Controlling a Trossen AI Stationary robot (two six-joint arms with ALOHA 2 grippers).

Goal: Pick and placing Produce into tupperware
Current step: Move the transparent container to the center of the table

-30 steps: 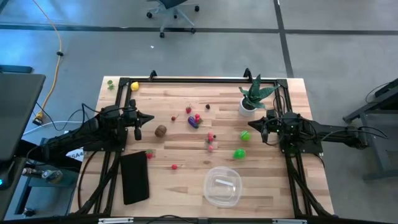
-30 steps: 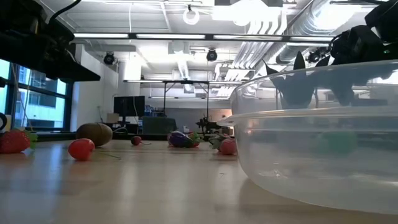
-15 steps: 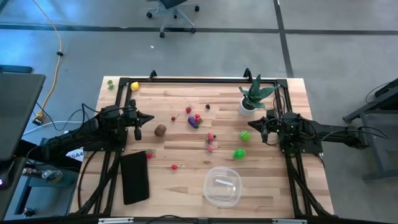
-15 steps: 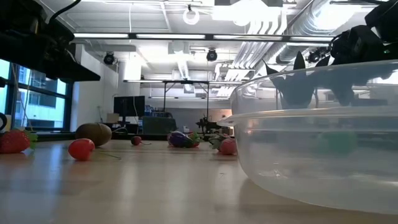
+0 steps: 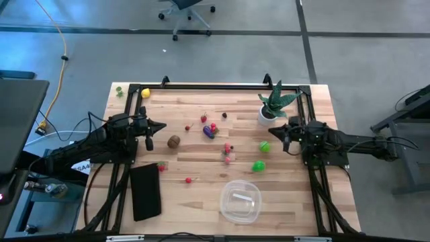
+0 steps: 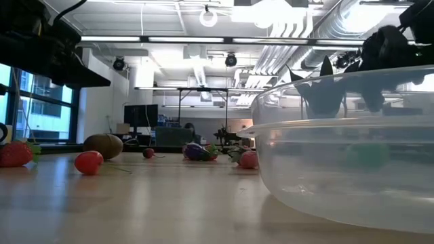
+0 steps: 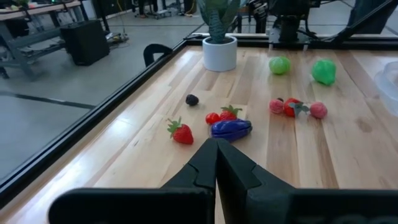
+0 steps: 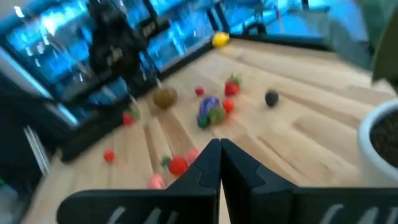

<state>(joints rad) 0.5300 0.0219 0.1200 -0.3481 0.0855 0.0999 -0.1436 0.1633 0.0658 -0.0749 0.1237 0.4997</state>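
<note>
Produce [image 5: 210, 130]: small, light, likely rigid, prone to roll; grasp across middle. Tupperware [image 5: 240, 201] empty. Both grippers' fingers [image 7: 215, 163] together.

Pale wood table [image 5: 201, 195]; clear tupperware [image 5: 240, 201]; 2 bright green produce pcs [image 5: 259, 166]; purple one [image 5: 209, 132]; brown [image 5: 174, 141]; yellow [image 5: 145, 93]; black rectangle [image 5: 146, 191]; white pot [image 5: 267, 115] w/ green plant.
</note>
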